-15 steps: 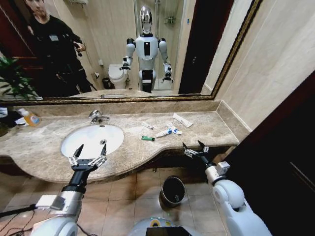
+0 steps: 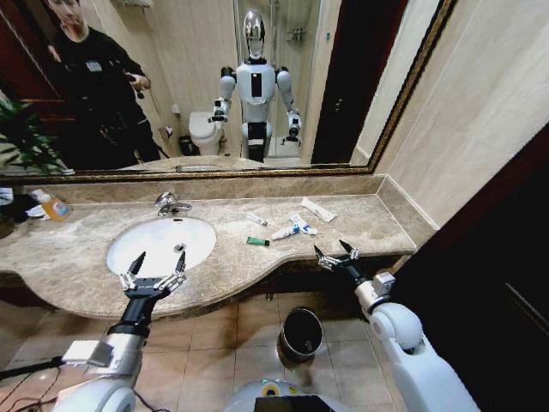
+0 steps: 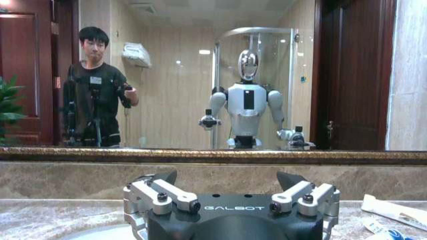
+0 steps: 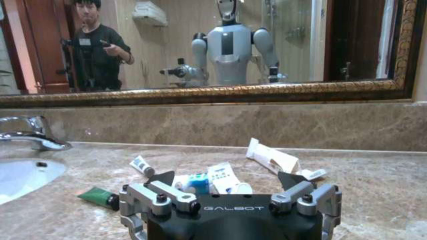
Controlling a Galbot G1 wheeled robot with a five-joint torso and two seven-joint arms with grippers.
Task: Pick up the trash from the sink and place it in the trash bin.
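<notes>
The trash lies on the marble counter to the right of the sink, not in the basin. I see a flat white packet nearest the mirror, a white-and-blue tube with another small white packet touching it, a little green packet closest to the counter's front edge, and a small white tube between the green packet and the back wall. In the right wrist view the same pieces sit just beyond my fingers: the green packet, the tube and the flat packet.

My right gripper hovers at the front edge of the counter, just right of the litter, fingers spread and holding nothing. My left gripper hangs over the front rim of the sink, fingers also spread and empty.

The trash bin stands on the tiled floor below the counter, between my two arms. The chrome tap sits behind the basin, and a bottle of orange liquid stands at the far left of the counter.
</notes>
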